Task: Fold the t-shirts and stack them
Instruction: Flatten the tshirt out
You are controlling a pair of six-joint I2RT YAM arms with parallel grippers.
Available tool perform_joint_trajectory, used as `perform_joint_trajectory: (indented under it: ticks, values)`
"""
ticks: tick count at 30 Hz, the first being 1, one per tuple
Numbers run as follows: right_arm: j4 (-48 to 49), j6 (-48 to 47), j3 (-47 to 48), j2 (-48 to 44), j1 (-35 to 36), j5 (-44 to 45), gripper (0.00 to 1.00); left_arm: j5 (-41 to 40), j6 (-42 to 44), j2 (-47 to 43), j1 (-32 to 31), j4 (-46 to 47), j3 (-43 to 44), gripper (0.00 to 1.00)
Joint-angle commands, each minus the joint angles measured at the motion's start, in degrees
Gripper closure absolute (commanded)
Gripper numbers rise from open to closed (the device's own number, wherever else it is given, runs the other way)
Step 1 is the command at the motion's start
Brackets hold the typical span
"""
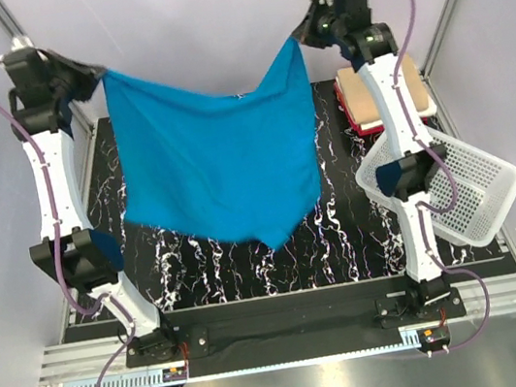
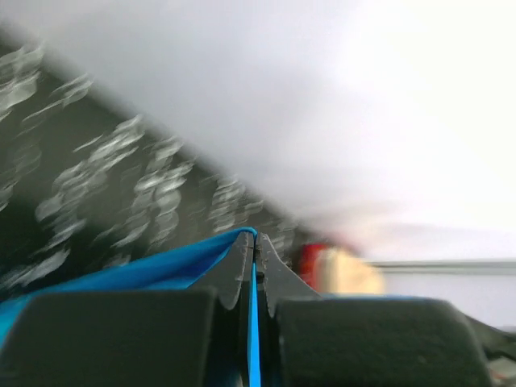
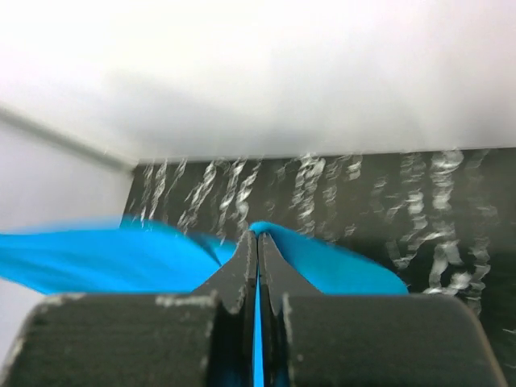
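Left gripper (image 2: 255, 242) and right gripper (image 3: 257, 238) are each clamped tight on a corner of the turquoise t-shirt (image 1: 218, 160), which hangs between them.

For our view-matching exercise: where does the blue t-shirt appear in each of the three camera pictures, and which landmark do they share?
Top external: blue t-shirt hangs spread across the upper centre, held at both top corners.
Left wrist: t-shirt bottom left, edge pinched in the left tool.
Right wrist: t-shirt bottom left to centre, pinched in the right tool.
Shared landmark: the black white-veined mat.
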Motion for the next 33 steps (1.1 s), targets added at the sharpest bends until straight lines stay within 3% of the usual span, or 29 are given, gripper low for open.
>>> perform_joint_trajectory:
  ticks: [1,4,7,9,12,16,18,19,24,28,33]
  values:
    - [15.16,0.15,-9.21,-14.29,-3.32,0.25,1.0,12.11,-7.61,-1.84,-0.28,11.18,12.73,1.0]
    - [16.51,-3.35,-10.06,-20.36,-3.32,2.08,1.0,12.65,-5.44,-5.59,-0.02,11.63,13.46,1.0]
    - [14.05,-5.56,-16.26,-26.42,-3.32,4.64,1.0,12.21,-1.93,-13.4,0.94,12.94,3.64,1.0]
    - [14.22,-6.1,-22.86,-31.96,-3.32,4.38,1.0,12.04,-0.6,-17.64,1.73,14.53,-9.09,1.0]
    - [13.78,-4.52,-36.13,-38.38,-3.32,2.98,1.0,11.51,2.04,-24.5,3.92,14.63,-23.78,1.0]
    - [15.71,2.67,-61.48,-48.04,-3.23,-4.21,1.0,9.67,8.52,-35.72,7.88,9.63,-42.83,1.0]
    - [17.21,4.44,-70.22,-53.58,-2.7,-5.11,1.0,3.9,11.17,-39.0,8.42,7.42,-47.96,1.0]
    - [17.64,5.32,-78.88,-55.25,-2.44,-5.2,1.0,2.3,12.75,-41.8,8.5,7.33,-50.42,1.0]
    - [20.46,5.86,-105.54,-64.66,-1.74,-5.81,1.0,-8.67,12.16,-47.09,9.03,8.56,-67.9,1.0]
    - [20.55,6.12,-114.97,-68.26,-1.56,-7.92,1.0,-10.47,9.61,-47.63,10.79,11.7,-76.52,1.0]
    - [20.37,5.42,-118.6,-70.3,-1.21,-8.89,1.0,-8.28,8.28,-43.87,11.75,14.54,-80.86,1.0]
